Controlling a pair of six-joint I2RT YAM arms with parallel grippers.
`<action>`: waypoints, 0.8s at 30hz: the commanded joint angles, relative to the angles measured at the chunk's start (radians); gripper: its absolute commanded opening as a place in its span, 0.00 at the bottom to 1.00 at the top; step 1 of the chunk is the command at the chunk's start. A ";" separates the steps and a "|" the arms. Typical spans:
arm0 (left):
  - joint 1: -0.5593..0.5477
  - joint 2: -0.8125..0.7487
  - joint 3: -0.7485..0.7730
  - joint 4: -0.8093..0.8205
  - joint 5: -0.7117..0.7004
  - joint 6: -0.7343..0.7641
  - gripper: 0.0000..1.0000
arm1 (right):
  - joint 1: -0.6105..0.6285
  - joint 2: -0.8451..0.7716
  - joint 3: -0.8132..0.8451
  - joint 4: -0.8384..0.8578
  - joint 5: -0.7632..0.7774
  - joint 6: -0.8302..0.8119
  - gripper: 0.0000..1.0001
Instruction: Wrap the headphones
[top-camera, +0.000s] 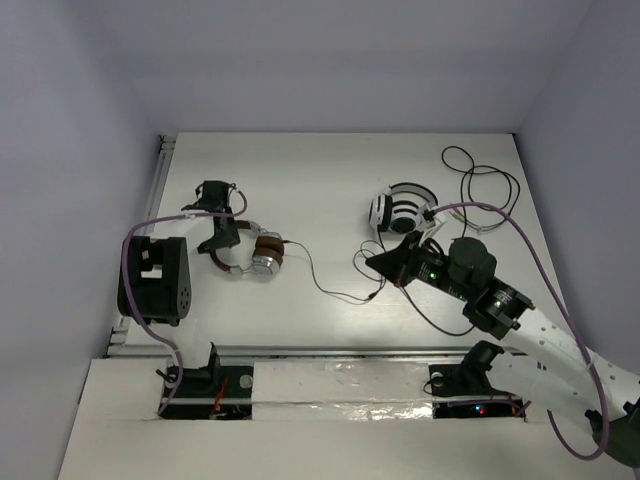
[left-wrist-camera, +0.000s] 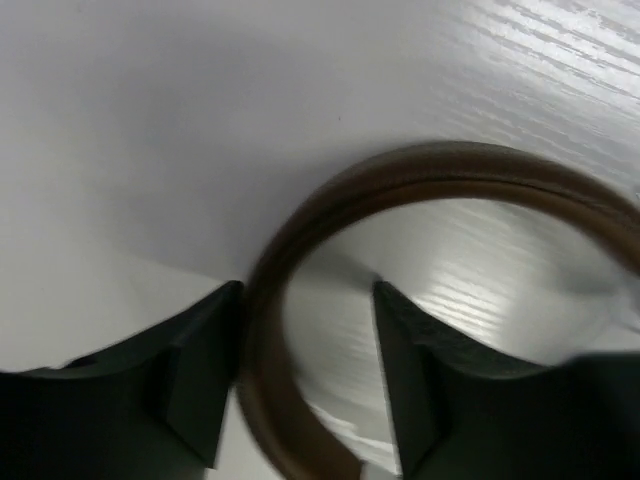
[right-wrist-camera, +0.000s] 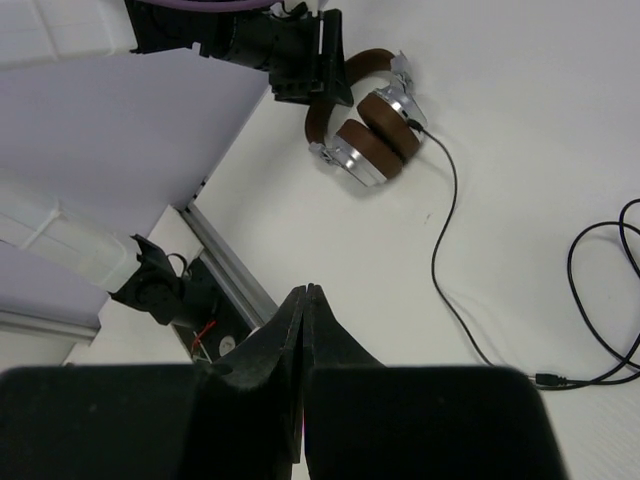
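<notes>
The headphones (left-wrist-camera: 450, 170) showed only as a blurred brown band cut by the left wrist view's lower and right edges, earcups out of frame.

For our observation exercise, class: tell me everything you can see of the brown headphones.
The headphones lie on the white table, left of centre. A brown headband arcs between two silver cups with brown pads, the cups close together. A thin black cable runs loose from one cup across the table to its plug. The left pincer stands open astride the headband.
</notes>
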 joint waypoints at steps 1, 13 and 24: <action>0.003 0.052 0.030 0.017 0.050 0.019 0.46 | 0.007 0.004 -0.011 0.069 -0.016 0.000 0.00; 0.003 -0.196 0.013 0.002 0.296 -0.008 0.00 | 0.007 0.111 0.033 0.099 -0.071 -0.031 0.35; 0.003 -0.434 0.259 -0.113 0.549 -0.059 0.00 | -0.002 0.349 0.277 0.111 -0.149 -0.193 0.86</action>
